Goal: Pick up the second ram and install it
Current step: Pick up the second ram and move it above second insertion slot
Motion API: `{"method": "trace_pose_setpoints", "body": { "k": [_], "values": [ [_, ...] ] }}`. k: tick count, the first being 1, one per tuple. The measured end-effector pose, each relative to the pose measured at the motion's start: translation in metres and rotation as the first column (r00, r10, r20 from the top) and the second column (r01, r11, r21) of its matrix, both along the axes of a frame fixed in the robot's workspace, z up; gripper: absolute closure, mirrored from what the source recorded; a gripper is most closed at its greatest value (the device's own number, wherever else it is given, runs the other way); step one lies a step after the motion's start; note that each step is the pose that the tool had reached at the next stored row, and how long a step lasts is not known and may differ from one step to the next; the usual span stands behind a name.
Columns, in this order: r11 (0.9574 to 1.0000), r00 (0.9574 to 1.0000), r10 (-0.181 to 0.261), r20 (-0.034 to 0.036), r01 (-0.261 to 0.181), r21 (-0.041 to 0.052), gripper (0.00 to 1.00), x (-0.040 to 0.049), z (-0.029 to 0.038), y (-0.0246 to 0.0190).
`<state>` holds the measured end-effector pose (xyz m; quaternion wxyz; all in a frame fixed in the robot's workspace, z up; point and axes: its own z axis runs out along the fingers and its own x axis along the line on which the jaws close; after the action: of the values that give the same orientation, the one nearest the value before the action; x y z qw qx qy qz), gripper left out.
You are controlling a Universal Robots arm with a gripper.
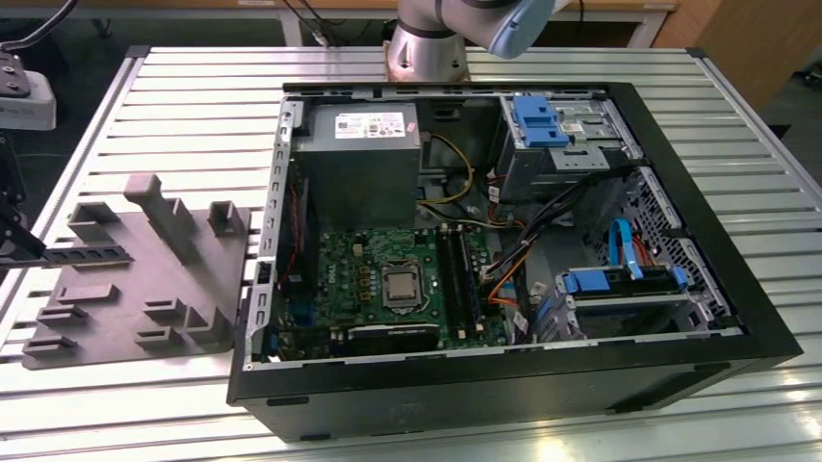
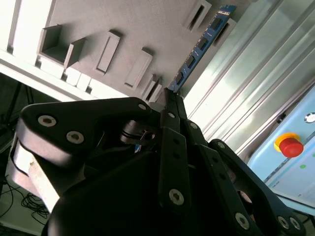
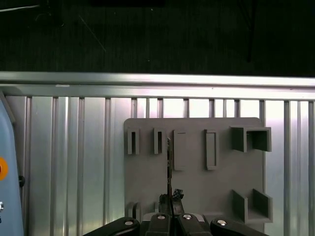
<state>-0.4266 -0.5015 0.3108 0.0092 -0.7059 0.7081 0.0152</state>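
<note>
Second wrist view shows the gripper (image 2: 170, 98) with its fingers pinched tight on one end of the second ram (image 2: 199, 44), which juts out over the grey fixture tray (image 2: 138, 24). Gripping it by the end probably leaves its long edge free for seating. In the exterior view the stick hangs over the tray at that view's left, well apart from the open computer case (image 1: 514, 395).

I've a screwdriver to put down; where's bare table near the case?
Bare table lies between the gray fixture and the far edge, and along the near edge beside the computer case. Crowded: the fixture's side at the exterior view's left, where the gripper holds the second ram.
</note>
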Motion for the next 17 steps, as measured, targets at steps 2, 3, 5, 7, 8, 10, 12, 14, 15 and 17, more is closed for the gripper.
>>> {"method": "trace_pose_setpoints", "body": {
  "k": [2,3,5,7,8,10,12,14,15,17],
  "values": [
    [1.0,1.0,0.0,0.0001,0.0,0.0003,0.88,0.0,0.0013,0.0],
    [1.0,1.0,0.0,0.0001,0.0,0.0005,0.88,0.0,0.002,0.0],
    [1.0,1.0,0.0,0.0002,0.0,0.0011,0.88,0.0,0.0032,0.0],
    [1.0,1.0,0.0,0.0002,0.0,0.002,0.88,0.0,0.0046,0.0],
    [1.0,1.0,0.0,0.0001,0.0,0.0023,0.88,0.0,0.0056,0.0],
    [1.0,1.0,0.0,0.0003,0.0,0.0029,0.88,0.0,0.0073,0.0],
    [1.0,1.0,0.0,0.0003,0.0,0.0034,0.88,0.0,0.0089,0.0],
    [1.0,1.0,0.0,0.0004,0.0,0.0039,0.88,0.0,0.0106,0.0],
    [1.0,1.0,0.0,0.0003,0.0,0.0041,0.88,0.0,0.0114,0.0],
    [1.0,1.0,0.0,0.0006,0.0,0.0044,0.88,0.0,0.0129,0.0]
  ]
}}
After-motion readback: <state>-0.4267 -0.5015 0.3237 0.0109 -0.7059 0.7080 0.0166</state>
